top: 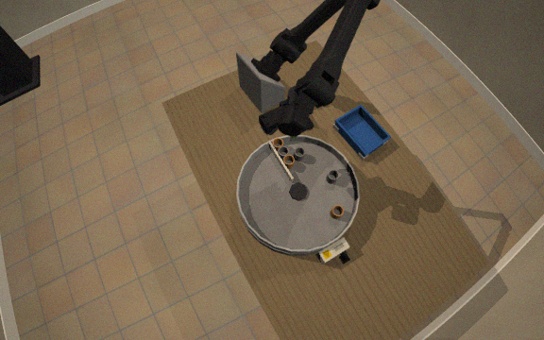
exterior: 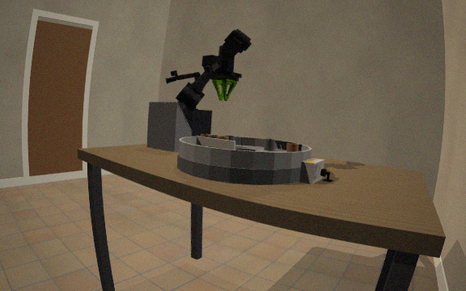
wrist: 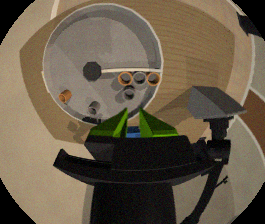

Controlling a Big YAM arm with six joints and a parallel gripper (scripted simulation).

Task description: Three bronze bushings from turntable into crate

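Observation:
The grey turntable (top: 297, 192) holds three bronze bushings: two (top: 278, 142) (top: 289, 160) next to a white bar (top: 281, 161) at the far rim, and one (top: 337, 212) at the near right. Grey bushings (top: 283, 151) (top: 298, 152) (top: 332, 176) stand among them. The blue crate (top: 362, 129) lies right of the turntable, with nothing visible in it. My gripper (exterior: 225, 98) hangs high above the turntable's far rim. Its green fingers are narrowly open and hold nothing. The wrist view shows a row of bushings (wrist: 139, 78) below the fingers.
A grey block (top: 258, 87) stands at the arm's base behind the turntable. A small white control box (top: 334, 250) with a yellow label sits against the turntable's near edge. A dark hub (top: 298, 192) rises at the turntable's centre.

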